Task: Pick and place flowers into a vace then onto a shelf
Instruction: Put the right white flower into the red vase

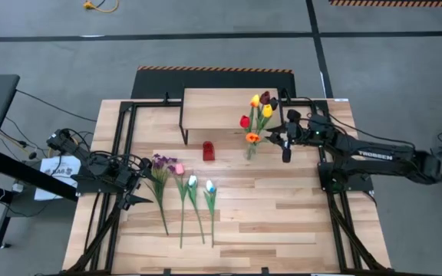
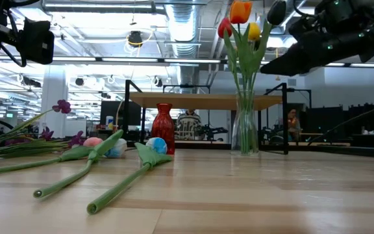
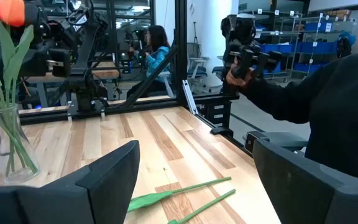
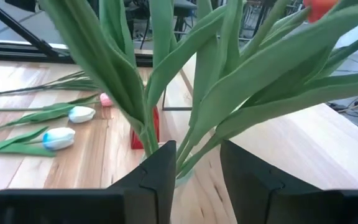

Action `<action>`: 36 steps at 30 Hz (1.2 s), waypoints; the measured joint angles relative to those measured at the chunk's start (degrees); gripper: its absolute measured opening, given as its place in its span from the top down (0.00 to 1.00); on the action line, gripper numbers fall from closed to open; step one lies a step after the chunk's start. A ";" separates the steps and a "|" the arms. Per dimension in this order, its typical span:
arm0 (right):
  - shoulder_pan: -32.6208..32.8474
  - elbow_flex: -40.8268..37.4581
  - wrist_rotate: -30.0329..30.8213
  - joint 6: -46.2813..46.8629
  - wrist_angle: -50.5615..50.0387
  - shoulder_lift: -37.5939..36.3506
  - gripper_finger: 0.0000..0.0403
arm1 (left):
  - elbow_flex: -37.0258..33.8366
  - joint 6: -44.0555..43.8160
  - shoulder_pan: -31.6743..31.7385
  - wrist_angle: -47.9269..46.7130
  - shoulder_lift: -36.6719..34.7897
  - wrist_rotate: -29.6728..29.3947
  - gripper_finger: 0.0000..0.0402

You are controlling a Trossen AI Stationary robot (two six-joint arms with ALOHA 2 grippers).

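Note:
A clear glass vase [image 2: 245,133] stands on the table just in front of the shelf [image 1: 221,107] and holds several flowers [image 1: 261,107] in red, orange, yellow and maroon. My right gripper [image 4: 197,171] hovers level at the bunch, open, with the green stems [image 4: 185,152] in the gap between its fingers. More flowers [image 1: 186,192] lie flat on the table at the left: a purple sprig, a pink one and two white ones. My left gripper [image 3: 197,186] waits open above the table, beside their heads.
A small red vase [image 1: 208,151] stands on the table left of the glass vase. Black frame rails [image 1: 121,153] run along both sides of the table. A person in a dark sleeve [image 3: 328,93] shows beyond the table's edge in the left wrist view.

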 joint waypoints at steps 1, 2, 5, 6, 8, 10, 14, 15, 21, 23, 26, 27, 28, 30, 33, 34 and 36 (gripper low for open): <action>0.00 0.00 0.00 0.00 -0.71 -0.70 0.70 | 0.00 0.00 0.00 -0.02 0.00 0.02 0.25; 0.00 0.00 0.00 0.00 -1.55 -1.45 0.70 | 0.00 0.00 -0.02 -0.02 0.01 0.00 0.25; 0.02 0.00 -0.02 0.47 -4.21 -3.53 0.70 | 0.00 -0.01 -0.01 -0.02 0.00 0.00 0.25; 0.02 0.00 -0.09 0.84 -5.06 -4.16 0.70 | 0.00 -0.02 -0.02 0.00 0.02 0.02 0.25; 0.22 0.00 -0.25 2.28 -6.84 -5.30 0.70 | 0.00 0.00 -0.02 -0.02 0.02 0.02 0.25; 1.12 -0.02 -0.31 3.41 -8.81 -6.39 0.70 | 0.01 0.00 0.00 0.00 0.02 0.02 0.25; 4.92 -0.04 -0.48 4.86 -12.17 -8.06 0.71 | 0.02 0.00 0.00 -0.02 0.02 0.02 0.25; 6.08 -0.04 -0.47 5.17 -12.70 -8.36 0.71 | 0.01 0.00 0.00 0.00 0.00 0.01 0.25; 13.70 -0.04 -0.30 8.08 -13.14 -8.60 0.71 | 0.00 -0.01 0.00 -0.01 0.00 0.01 0.25; 16.02 -0.04 -0.15 8.84 -13.35 -8.51 0.71 | 0.00 0.00 -0.01 -0.01 0.01 0.00 0.25; 19.00 -0.04 -0.11 9.98 -13.93 -8.51 0.71 | 0.02 0.00 -0.01 0.00 0.00 0.01 0.25; 19.86 -0.07 -0.09 10.48 -14.57 -8.49 0.71 | 0.00 -0.01 0.00 0.00 0.02 0.00 0.25; 20.67 -0.07 -0.05 10.89 -15.06 -8.47 0.71 | 0.00 0.00 0.00 0.00 0.00 0.02 0.25; 22.22 -0.25 -0.02 10.97 -15.73 -8.47 0.71 | 0.02 0.00 0.00 -0.02 0.00 0.00 0.25; 24.03 -2.56 0.74 12.02 -13.33 -8.47 0.71 | 0.00 -0.02 -0.01 -0.02 0.00 0.00 0.25; 24.31 -3.42 1.81 12.89 -12.13 -8.47 0.71 | 0.00 0.00 -0.02 0.00 0.00 0.01 0.25; 24.67 -5.83 4.90 14.96 -8.17 -8.56 0.71 | 0.02 0.00 0.00 -0.02 0.00 0.02 0.25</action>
